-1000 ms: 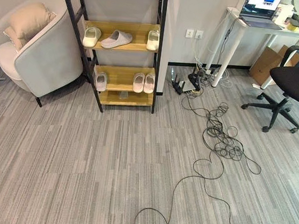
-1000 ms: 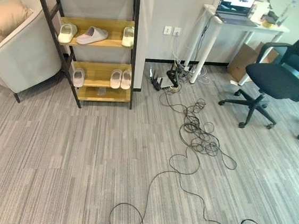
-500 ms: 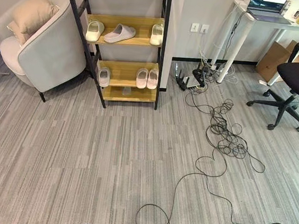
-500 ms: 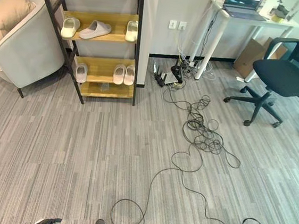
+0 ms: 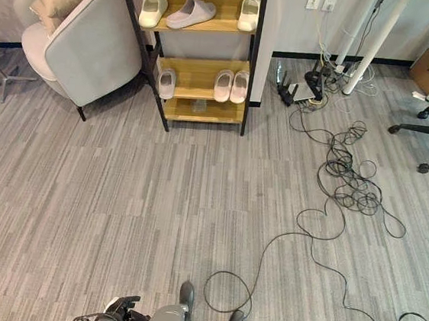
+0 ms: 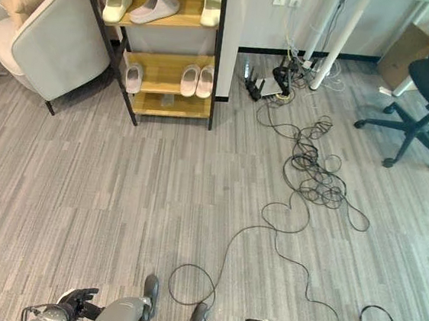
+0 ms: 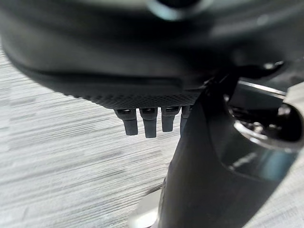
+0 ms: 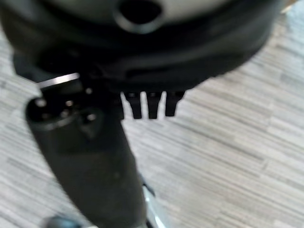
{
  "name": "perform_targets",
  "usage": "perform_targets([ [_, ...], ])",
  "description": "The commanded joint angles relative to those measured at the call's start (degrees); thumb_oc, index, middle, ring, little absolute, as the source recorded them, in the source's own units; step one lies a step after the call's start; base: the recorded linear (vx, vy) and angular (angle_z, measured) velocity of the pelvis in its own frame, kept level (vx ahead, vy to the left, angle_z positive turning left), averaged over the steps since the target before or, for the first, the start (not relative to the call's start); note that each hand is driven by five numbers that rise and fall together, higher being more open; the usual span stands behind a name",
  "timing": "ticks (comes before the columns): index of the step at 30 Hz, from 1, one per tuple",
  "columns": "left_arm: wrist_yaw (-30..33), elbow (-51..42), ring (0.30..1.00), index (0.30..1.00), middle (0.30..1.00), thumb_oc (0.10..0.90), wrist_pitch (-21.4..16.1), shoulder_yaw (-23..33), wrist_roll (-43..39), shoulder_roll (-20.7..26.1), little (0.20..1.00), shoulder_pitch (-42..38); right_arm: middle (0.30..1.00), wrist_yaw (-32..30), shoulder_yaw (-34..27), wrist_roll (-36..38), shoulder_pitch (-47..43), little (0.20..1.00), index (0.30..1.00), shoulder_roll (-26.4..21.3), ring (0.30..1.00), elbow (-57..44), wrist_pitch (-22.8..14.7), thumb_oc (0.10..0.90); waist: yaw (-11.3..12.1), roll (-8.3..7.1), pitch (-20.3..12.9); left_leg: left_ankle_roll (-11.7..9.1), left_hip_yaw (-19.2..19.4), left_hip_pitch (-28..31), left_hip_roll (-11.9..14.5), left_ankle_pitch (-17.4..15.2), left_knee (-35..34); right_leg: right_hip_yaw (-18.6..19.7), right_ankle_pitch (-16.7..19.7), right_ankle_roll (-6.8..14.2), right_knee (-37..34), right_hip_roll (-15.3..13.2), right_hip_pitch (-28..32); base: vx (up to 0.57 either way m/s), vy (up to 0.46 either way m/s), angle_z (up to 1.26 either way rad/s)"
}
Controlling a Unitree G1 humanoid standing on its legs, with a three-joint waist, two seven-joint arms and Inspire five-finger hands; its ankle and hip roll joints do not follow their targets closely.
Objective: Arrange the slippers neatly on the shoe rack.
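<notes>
Far from the shoe rack (image 5: 199, 51) with 6 slippers (image 5: 232, 86) shelved but uneven, pairing left, left hand (image 7: 147, 121) and right hand (image 8: 149, 104) empty, fingers straight.

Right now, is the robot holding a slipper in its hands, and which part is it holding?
Nothing is held. The left hand and right hand hang over grey carpet with straight fingers. The pale slippers sit on the wooden shoe rack.
</notes>
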Motion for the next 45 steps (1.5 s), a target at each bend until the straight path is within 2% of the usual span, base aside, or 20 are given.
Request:
perform_targets([
  [1, -1.3, 3.3, 0.9, 0.9, 0.9, 0.8, 0.5, -2.7, 2.1, -2.2, 0.9, 2.2, 0.9, -0.3, 0.0, 1.3, 1.4, 0.9, 0.9, -0.6, 0.9, -1.1, -0.5, 0.8, 1.1, -1.51, -3.5, 5.3, 2.4, -2.4, -0.4, 2.3, -1.1, 1.1, -10.8, 5.7, 0.8, 0.2, 4.8, 0.35, 0.128, -0.11],
  [4, -0.9, 4.8, 0.9, 0.9, 0.9, 0.8, 1.1, -0.4, 3.3, -1.0, 0.9, 4.0, 0.9, 0.2, 0.0, 1.2, 2.1, 0.9, 0.9, 0.5, 0.9, -0.8, -0.4, 0.8, 2.0, -3.1, -5.1, 5.8, 1.1, -2.0, -0.9, 5.0, -0.4, 2.4, -11.6, 6.2, 0.8, 0.2, 6.0, 0.38, 0.173, -0.39],
  [7, -1.1, 4.4, 0.9, 0.9, 0.9, 0.8, 0.9, 1.3, 2.3, 0.4, 0.9, 3.8, 0.9, 1.0, -0.6, 2.0, 2.9, 0.9, 0.9, 2.0, 0.9, -1.0, -0.2, 0.8, 2.9, -6.49, -6.2, 7.3, 1.0, -1.9, -2.4, 2.6, 3.0, 3.1, -10.8, 7.6, 0.8, -2.1, 7.4, 0.32, 0.167, -0.36],
  [9, -1.1, 2.9, 0.9, 0.9, 0.9, 0.8, 0.6, 1.5, 1.6, 1.5, 0.9, 2.5, 0.9, 1.5, 0.1, 1.4, 2.7, 0.9, 0.9, 3.9, 0.9, -1.6, 0.0, 0.8, 3.6, -8.79, -6.5, 9.0, 1.3, -1.4, -3.7, 0.0, 5.0, 3.2, -9.6, 9.5, 7.0, -4.6, 5.9, 0.3, 0.171, -0.21],
  [10, -1.1, 2.9, 0.9, 0.9, 0.9, 0.8, 0.6, 1.5, 1.6, 1.5, 0.9, 2.5, 0.9, 1.5, 0.1, 1.4, 2.7, 0.9, 0.9, 3.9, 0.9, -1.6, 0.0, 0.8, 3.6, -8.75, -6.7, 9.0, 1.3, -1.6, -3.6, 0.0, 5.0, 3.2, -9.5, 9.5, 7.0, -4.5, 5.7, 0.28, 0.243, -0.1],
  [11, -0.5, 1.2, 0.9, 0.9, 0.9, 0.8, 0.3, 0.9, 1.3, 2.1, 0.9, 0.7, 0.9, 1.5, 0.4, 1.2, 1.7, 0.9, 0.9, 4.4, 0.9, -2.9, 0.0, 0.8, 3.2, -9.31, -6.0, 10.4, 1.1, -0.5, -4.6, -2.1, 6.2, 2.9, -5.2, 12.2, 15.4, -8.0, 1.8, 0.25, 0.267, -0.13],
  [13, 0.8, -0.7, 0.9, 0.9, 0.9, 0.8, -0.4, -0.5, 0.6, 2.4, 0.9, -1.1, 0.9, 1.0, -0.9, 3.1, 1.1, 0.9, 0.9, 4.1, 0.9, -4.2, -0.3, 0.8, 1.6, -8.6, -5.2, 11.7, 0.0, 2.0, -5.7, -4.0, 6.5, 3.7, 1.2, 12.7, 23.9, -10.7, -2.9, 0.33, 0.319, 0.05],
  [15, 1.6, -2.6, 0.9, 0.9, 0.9, 0.8, -1.2, -1.8, -0.7, 2.8, 0.9, -3.1, 0.9, 0.4, -1.2, 3.8, 1.1, 0.9, 0.9, 4.4, 0.9, -4.4, -0.7, 0.8, -0.2, -6.91, -3.9, 12.3, -1.6, 4.7, -5.3, -5.2, 5.8, 4.6, 3.0, 11.2, 28.7, -11.6, -7.3, 0.31, 0.168, 0.4],
  [17, 1.7, -4.2, 0.9, 0.9, 0.9, 0.8, -2.2, -3.6, -1.9, 2.7, 0.9, -5.6, 0.9, 0.3, -0.9, 4.3, 1.7, 0.9, 0.9, 4.8, 0.9, -4.1, -0.9, 0.8, -2.2, -5.28, -2.8, 11.9, -3.8, 8.4, -5.0, -7.4, 5.0, 5.7, -0.6, 9.7, 23.5, -11.3, -10.2, 0.43, 0.04, 0.83],
  [19, 1.4, -4.3, 0.9, 0.9, 0.9, 0.8, -2.2, -4.1, -1.9, 2.6, 0.9, -5.9, 0.9, 0.4, -1.0, 4.7, 1.9, 0.9, 0.9, 4.8, 0.9, -3.9, -0.8, 0.8, -2.8, -4.99, -2.4, 11.8, -4.4, 9.6, -5.0, -8.3, 5.1, 6.3, -1.2, 9.6, 20.8, -10.8, -10.7, 0.3, -0.018, 0.81],
  [24, 0.3, -2.3, 0.9, 0.9, 0.9, 0.8, -2.2, -5.2, 0.9, 1.6, 0.9, -5.9, 0.9, 1.2, -2.2, 4.7, 2.3, 0.9, 0.9, 4.5, 0.9, -3.0, 0.1, 0.8, -6.8, -5.45, -1.6, 11.4, -8.8, 16.4, -7.1, -13.4, 5.4, 11.2, 3.9, 12.0, 3.1, -7.4, -17.3, 0.42, -0.064, 0.46],
  [30, 0.2, 4.0, 0.9, 0.9, 0.9, 0.8, -0.6, -0.9, 2.1, 1.9, 0.9, -2.3, 0.9, 2.1, -2.9, 3.7, 3.5, 0.9, 0.9, 4.1, 0.9, -2.3, 0.6, 0.8, -7.6, -5.41, -2.3, 10.5, -11.9, 22.7, -6.5, -15.8, 3.2, 9.0, 5.9, 12.4, 1.5, -5.6, -19.7, 0.33, -0.147, 0.5],
  [33, -0.2, 6.5, 0.9, 0.9, 0.9, 0.8, 0.0, 0.8, 4.0, 1.8, 0.9, 1.5, 0.9, 2.5, -3.8, 3.5, 5.3, 0.9, 0.9, 3.0, 0.9, -1.2, 0.6, 0.8, -7.6, -5.06, -5.3, 9.8, -13.0, 26.3, -5.7, -17.7, 2.1, 9.1, 6.4, 10.7, 2.0, -5.0, -16.4, 0.29, -0.199, 0.43],
  [35, -0.4, 7.1, 0.9, 0.9, 0.9, 0.8, 0.3, 1.6, 3.8, 1.6, 0.9, 2.9, 0.9, 2.6, -4.4, 3.7, 5.6, 0.9, 0.9, 2.2, 0.9, -0.6, 0.5, 0.8, -7.5, -4.01, -6.5, 8.5, -13.4, 26.8, -3.9, -17.6, 3.0, 8.9, 5.1, 9.7, 4.2, -4.3, -15.7, 0.31, -0.296, 0.47],
  [37, -0.8, 7.4, 0.9, 0.9, 0.9, 0.8, 0.4, 1.8, 3.4, 0.8, 0.9, 4.2, 0.9, 2.6, -4.7, 4.2, 5.2, 0.9, 0.9, 1.4, 0.9, -0.5, 0.3, 0.8, -7.2, -2.69, -7.6, 6.6, -13.6, 26.3, -2.1, -14.8, 6.1, 8.6, 2.9, 8.2, 6.7, -3.1, -14.8, 0.27, -0.286, 0.27],
  [39, -1.4, 7.0, 0.9, 0.9, 0.9, 0.8, 0.2, 1.9, 2.1, 0.0, 0.9, 4.9, 0.9, 2.3, -5.0, 5.5, 4.6, 0.9, 0.9, 0.5, 0.9, -0.9, -0.3, 0.8, -6.5, -1.63, -7.7, 3.7, -13.0, 22.5, -0.8, -7.7, 16.1, 8.8, 0.4, 6.2, 6.0, -1.4, -10.8, 0.22, -0.282, 0.02],
  [40, -1.2, 6.3, 0.9, 0.9, 0.9, 0.8, 0.1, 2.0, 1.3, 0.0, 0.9, 4.6, 0.9, 2.0, -5.2, 6.3, 4.4, 0.9, 0.9, 0.3, 0.9, -1.0, -0.5, 0.8, -6.3, -2.27, -7.2, 2.9, -12.7, 18.1, -0.6, -4.3, 23.2, 8.6, -0.5, 5.6, 5.2, -1.8, -9.1, 0.15, -0.339, -0.03],
  [41, -0.6, 4.9, 0.9, 0.9, 0.9, 0.8, -0.3, 1.7, -0.1, 0.0, 0.9, 4.1, 0.9, 1.7, -5.0, 7.1, 4.1, 0.9, 0.9, 0.4, 0.9, -1.4, -0.8, 0.8, -5.6, -3.12, -6.2, 3.2, -11.7, 13.4, 0.2, -1.3, 31.4, 8.5, -1.3, 4.2, 4.2, -1.8, -6.9, 0.14, -0.377, 0.02],
  [43, 0.1, 1.8, 0.9, 0.9, 0.9, 0.8, -0.9, 1.1, -1.9, -0.2, 0.9, 3.0, 0.9, 1.0, -4.6, 7.3, 3.4, 0.9, 0.9, 0.2, 0.9, -1.9, -0.9, 0.8, -4.5, -4.3, -4.5, 5.3, -7.0, 8.7, 2.5, -2.0, 40.1, 8.0, -2.7, 2.9, 3.0, -1.6, -3.5, 0.15, -0.356, 0.2],
  [45, 0.6, -0.7, 0.9, 0.9, 0.9, 0.8, -1.6, -0.5, -2.9, -0.9, 0.9, 1.9, 0.9, 0.3, -4.4, 7.7, 3.4, 0.9, 0.9, -0.3, 0.9, -1.9, -1.1, 0.8, -4.4, -4.47, -3.8, 5.6, -2.7, 5.0, 4.0, -3.1, 38.4, 7.3, -4.0, 2.5, 2.6, -1.3, -1.3, 0.19, -0.208, 0.05],
])
